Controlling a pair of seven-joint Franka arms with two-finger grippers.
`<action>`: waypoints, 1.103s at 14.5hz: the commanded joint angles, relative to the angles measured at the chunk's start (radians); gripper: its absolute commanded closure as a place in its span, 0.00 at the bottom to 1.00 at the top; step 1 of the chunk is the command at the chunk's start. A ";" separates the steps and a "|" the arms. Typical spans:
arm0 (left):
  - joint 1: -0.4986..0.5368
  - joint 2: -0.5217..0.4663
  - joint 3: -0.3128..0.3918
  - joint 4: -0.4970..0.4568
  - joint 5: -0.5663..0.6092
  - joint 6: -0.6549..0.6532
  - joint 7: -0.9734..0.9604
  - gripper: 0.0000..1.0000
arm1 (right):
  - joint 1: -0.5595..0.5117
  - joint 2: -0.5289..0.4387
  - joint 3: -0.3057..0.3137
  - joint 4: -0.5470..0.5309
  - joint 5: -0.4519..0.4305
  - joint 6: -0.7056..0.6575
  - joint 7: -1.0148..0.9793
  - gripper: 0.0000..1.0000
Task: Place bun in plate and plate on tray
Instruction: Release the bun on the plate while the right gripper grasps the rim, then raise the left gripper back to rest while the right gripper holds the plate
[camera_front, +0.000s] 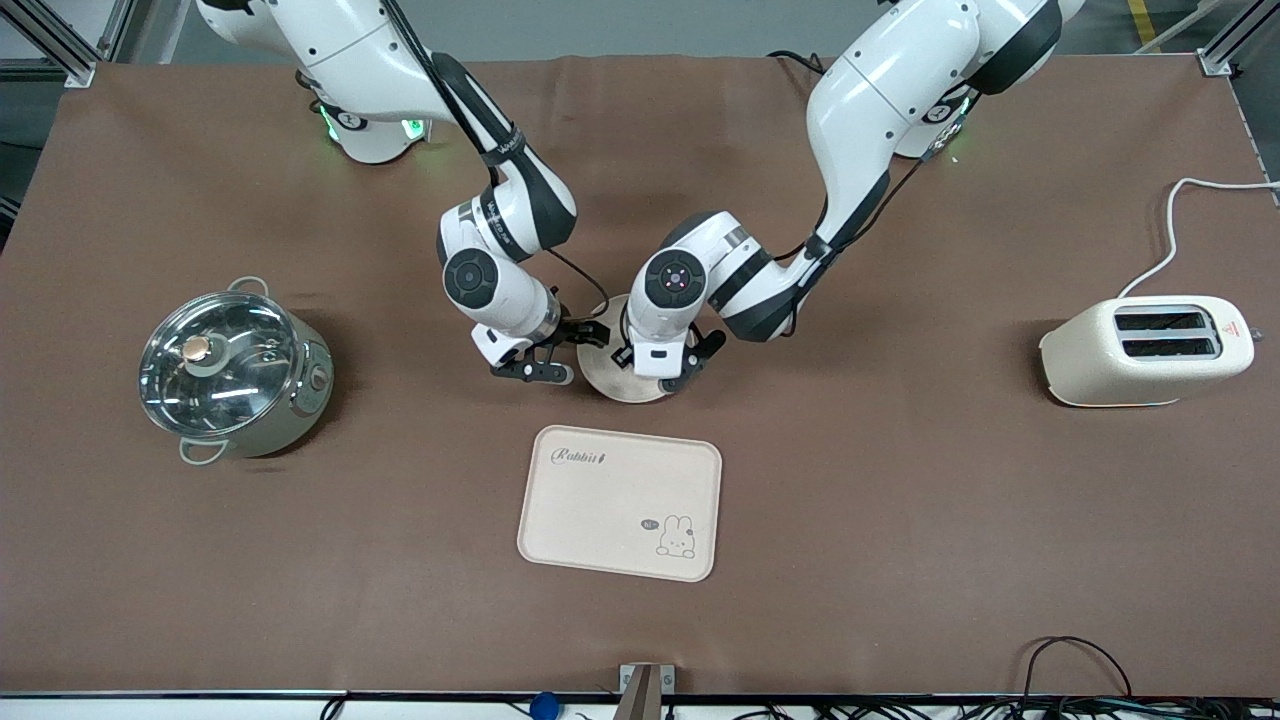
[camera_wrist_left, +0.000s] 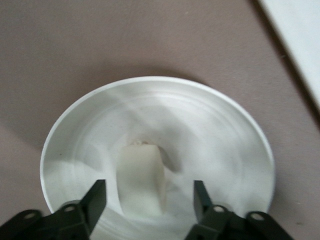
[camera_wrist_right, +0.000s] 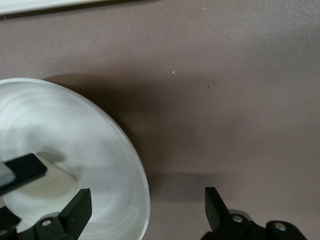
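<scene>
While bun (camera_wrist_left: 141, 176) lies in plate (camera_wrist_left: 90, 120), left pincer (camera_wrist_left: 150, 196) apart astride it, right pincer (camera_wrist_right: 148, 202) apart straddling plate rim.

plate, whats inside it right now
The bun lies in the plate, between the left gripper's open fingers, with gaps on both sides. In the front view the left arm covers most of the plate, so the bun is hidden there.

One bun (camera_wrist_left: 141, 177); one plate (camera_wrist_left: 210, 130); one tray (camera_front: 620, 515).
</scene>
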 joint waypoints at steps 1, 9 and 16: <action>0.013 -0.082 0.010 0.018 0.025 -0.041 -0.014 0.00 | 0.002 -0.021 0.000 -0.024 0.020 0.015 -0.010 0.00; 0.291 -0.424 0.022 0.050 0.180 -0.424 0.410 0.00 | 0.002 -0.019 0.000 -0.019 0.021 0.043 -0.010 0.00; 0.440 -0.630 0.019 0.078 0.141 -0.664 0.921 0.00 | 0.022 -0.004 0.000 -0.019 0.021 0.066 -0.010 0.00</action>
